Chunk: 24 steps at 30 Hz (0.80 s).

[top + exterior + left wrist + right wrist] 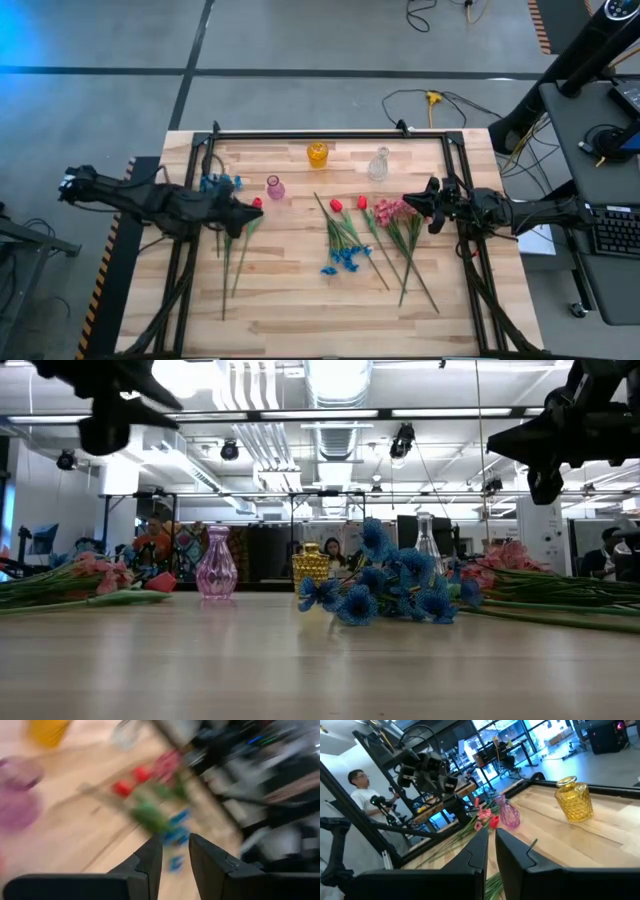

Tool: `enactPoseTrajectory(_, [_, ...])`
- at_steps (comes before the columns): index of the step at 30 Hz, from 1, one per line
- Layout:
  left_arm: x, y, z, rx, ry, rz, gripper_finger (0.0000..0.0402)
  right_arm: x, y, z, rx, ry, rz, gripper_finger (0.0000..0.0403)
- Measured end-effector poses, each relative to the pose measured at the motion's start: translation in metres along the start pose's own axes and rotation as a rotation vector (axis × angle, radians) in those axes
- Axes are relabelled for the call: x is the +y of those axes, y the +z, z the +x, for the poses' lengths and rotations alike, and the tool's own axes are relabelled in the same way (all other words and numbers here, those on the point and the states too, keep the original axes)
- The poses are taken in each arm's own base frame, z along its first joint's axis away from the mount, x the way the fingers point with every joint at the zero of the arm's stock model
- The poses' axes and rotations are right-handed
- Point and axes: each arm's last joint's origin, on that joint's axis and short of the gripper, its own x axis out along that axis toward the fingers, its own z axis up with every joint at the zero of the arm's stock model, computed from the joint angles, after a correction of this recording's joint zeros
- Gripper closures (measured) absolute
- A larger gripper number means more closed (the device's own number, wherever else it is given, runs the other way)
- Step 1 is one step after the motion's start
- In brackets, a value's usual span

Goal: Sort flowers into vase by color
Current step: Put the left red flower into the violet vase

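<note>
Blue clustered blooms (385, 585), nearest the low camera, lie on their sides at mid-table on the wooden table (290, 300), their thin green stems running back toward the red tulip buds (347, 204) and the pink clustered blooms (393, 211) beside them; a second lot, red bud and blue cluster with long stems (232, 262), lies at the left by the left gripper (247, 213). Vases along the far side: pink glass vase (275, 187), yellow textured vase (317, 154), clear vase (379, 164), all upright and empty as far as can be seen. Handling, by judgement: flowers very light, stems springy and thin, heads soft and easily crushed, tangled together; best pinched at mid-stem, clear of neighbours. Left gripper raised above the table, fingers narrowly parted, whether a stem sits between them cannot be told. Right gripper (432, 203) hovers by the pink blooms, fingers closed, nothing held
</note>
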Motion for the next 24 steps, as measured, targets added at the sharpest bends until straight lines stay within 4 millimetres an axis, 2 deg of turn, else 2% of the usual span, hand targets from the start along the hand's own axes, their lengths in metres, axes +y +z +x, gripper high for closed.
enactPoseTrajectory(5, [-0.012,-0.003,0.006,0.17,0.225,-0.063,0.0323,0.0,0.0,0.0,0.0,-0.001,0.0,0.0374])
enactPoseTrajectory(10, [-0.018,-0.018,0.033,0.254,0.379,-0.065,0.0323,0.0,0.0,0.0,0.002,0.003,0.0,0.0374])
enactPoseTrajectory(18, [-0.01,-0.051,0.075,0.447,0.595,-0.087,0.0314,0.0,0.001,0.0,-0.023,-0.021,0.005,0.0374])
enactPoseTrajectory(24, [0.006,-0.067,0.086,0.553,0.816,-0.074,0.0281,-0.001,0.0,0.0,-0.014,-0.026,0.008,0.0374])
